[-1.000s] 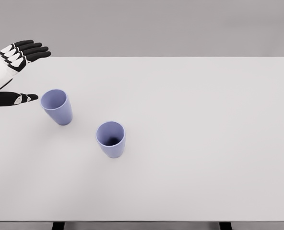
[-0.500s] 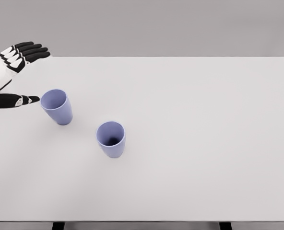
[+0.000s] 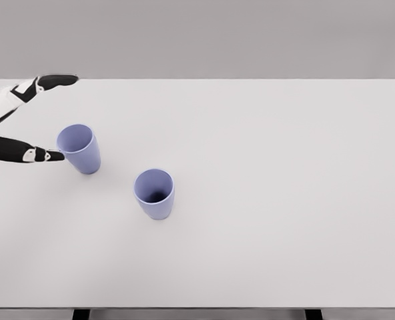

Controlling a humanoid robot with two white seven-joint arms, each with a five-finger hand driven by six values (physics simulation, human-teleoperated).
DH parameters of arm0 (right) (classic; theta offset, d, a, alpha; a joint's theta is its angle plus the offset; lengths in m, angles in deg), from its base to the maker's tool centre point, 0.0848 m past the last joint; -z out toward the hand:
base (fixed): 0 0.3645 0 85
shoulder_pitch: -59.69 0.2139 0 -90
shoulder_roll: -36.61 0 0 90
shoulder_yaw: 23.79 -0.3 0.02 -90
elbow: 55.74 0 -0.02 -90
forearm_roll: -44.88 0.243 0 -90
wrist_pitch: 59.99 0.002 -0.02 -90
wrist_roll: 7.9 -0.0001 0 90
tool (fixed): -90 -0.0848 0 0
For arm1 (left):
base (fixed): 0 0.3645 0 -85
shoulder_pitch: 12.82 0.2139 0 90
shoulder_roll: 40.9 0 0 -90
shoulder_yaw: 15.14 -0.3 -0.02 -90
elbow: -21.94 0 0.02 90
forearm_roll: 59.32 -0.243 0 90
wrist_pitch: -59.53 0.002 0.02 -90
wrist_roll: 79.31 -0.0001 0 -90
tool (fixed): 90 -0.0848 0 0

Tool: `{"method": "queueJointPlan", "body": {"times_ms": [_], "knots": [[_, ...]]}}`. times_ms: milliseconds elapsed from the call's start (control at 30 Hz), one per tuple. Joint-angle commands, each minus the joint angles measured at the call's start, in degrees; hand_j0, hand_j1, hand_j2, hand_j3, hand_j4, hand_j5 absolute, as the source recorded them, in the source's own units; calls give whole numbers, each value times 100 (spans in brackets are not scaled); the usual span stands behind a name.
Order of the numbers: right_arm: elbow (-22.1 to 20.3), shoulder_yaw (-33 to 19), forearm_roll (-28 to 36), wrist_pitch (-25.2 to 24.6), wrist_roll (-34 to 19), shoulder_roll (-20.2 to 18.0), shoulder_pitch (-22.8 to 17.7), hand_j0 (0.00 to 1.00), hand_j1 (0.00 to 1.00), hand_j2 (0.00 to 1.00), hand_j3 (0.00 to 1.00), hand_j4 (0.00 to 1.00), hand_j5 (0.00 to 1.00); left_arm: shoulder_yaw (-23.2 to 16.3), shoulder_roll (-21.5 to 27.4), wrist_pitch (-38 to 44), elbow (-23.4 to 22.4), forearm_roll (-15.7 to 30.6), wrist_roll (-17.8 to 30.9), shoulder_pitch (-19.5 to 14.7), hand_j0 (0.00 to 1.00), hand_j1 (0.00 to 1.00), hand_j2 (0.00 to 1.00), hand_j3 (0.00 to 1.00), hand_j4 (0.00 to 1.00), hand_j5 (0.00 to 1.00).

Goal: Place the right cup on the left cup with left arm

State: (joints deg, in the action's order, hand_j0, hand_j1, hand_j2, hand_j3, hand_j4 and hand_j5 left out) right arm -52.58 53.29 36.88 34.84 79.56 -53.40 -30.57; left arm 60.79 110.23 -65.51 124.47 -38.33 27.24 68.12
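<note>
right cup upright, mouth up, left hand spread

Left hand, white shell and black digits

Only the left hand is seen, at the picture's left edge: a white casing over the back of the hand, black fingers and thumb, with small white plates set at the knuckles.

You're looking at a bare simulated test scene: a plain white table against a flat grey backdrop.
</note>
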Motion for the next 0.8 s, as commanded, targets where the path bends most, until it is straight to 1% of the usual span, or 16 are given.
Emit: {"method": "queueJointPlan", "body": {"times_ms": [0, 133, 167, 200, 433, 600, 667, 700, 767], "knots": [[0, 0, 0, 0, -1, 0, -9, 100, 100, 100, 100, 100, 100, -17, 13, 3, 4, 985, 1025, -9, 99, 99, 99, 99, 99, 99], [0, 0, 0, 0, -1, 0, 0, 100, 100, 100, 100, 100, 100, -105, -13, 3, 4, 1486, 1845, -17, 99, 99, 99, 99, 99, 99], [0, 0, 0, 0, -1, 0, 0, 100, 100, 100, 100, 100, 100, -122, -66, 3, 4, 1609, 1845, -17, 99, 99, 99, 99, 99, 99], [0, 0, 0, 0, -1, 0, 0, 100, 100, 100, 100, 100, 100, -131, -224, 3, 4, 1654, 1845, -17, 99, 99, 99, 99, 99, 99], [0, 0, 0, 0, -1, 0, 0, 100, 100, 100, 100, 100, 100, -228, -769, 3, 4, 1654, 1845, 26, 99, 99, 99, 99, 99, 99], [0, 0, 0, 0, -1, 0, -9, 100, 100, 100, 100, 100, 100, -535, -1094, 3, 4, 1636, 1845, 35, 99, 99, 99, 99, 99, 99], [0, 0, 0, 0, -1, 0, 0, 100, 100, 100, 100, 100, 100, -588, -1138, 3, 4, 1645, 1845, 62, 99, 99, 99, 99, 99, 99], [0, 0, 0, 0, -1, 0, 0, 100, 100, 100, 100, 100, 100, -649, -1173, 40, 4, 1645, 1845, 62, 99, 99, 99, 99, 99, 99], [0, 0, 0, 0, -1, 0, -9, 100, 100, 100, 100, 100, 100, -694, -1454, 541, 4, 1627, 1845, 70, 99, 99, 99, 99, 99, 99]]}}
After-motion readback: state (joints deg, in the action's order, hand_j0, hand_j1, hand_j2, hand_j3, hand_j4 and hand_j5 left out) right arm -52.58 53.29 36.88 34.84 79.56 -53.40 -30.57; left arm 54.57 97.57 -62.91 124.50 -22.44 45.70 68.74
